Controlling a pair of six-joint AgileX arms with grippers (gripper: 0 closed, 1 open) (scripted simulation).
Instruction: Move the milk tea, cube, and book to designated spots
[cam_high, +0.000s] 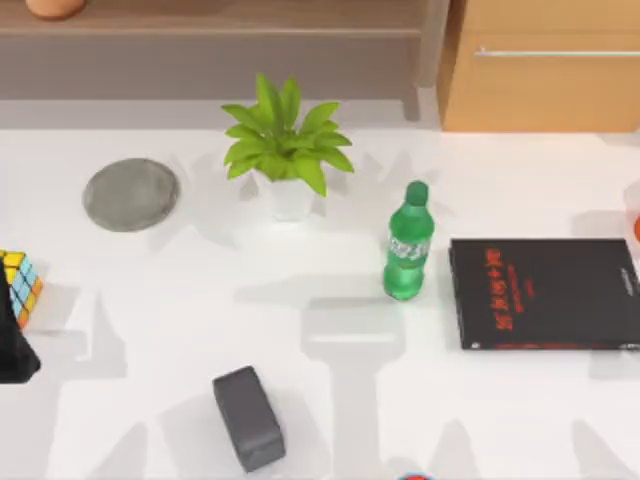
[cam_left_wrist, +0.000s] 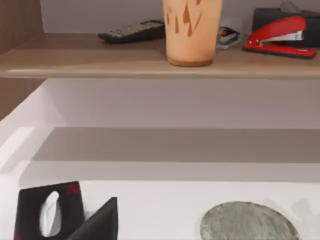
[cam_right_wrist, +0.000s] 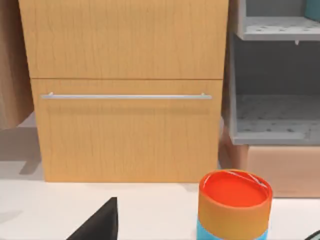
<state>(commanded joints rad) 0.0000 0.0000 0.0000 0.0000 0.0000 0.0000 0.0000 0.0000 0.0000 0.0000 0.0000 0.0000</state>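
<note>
Left gripper (cam_high: 12, 345) sits at the table's left edge, just beside the cube (cam_high: 20, 287); finger state can't be told. Coaster (cam_high: 131, 194) lies farther back.

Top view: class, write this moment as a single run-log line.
cube: table's left edge | left arm: beside cube | coaster: bare | black book: bare, right side | milk tea: on shelf

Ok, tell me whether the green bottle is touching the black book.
Apart. In the top view, a strip of white table separates the green bottle from the black book at its right.
</note>
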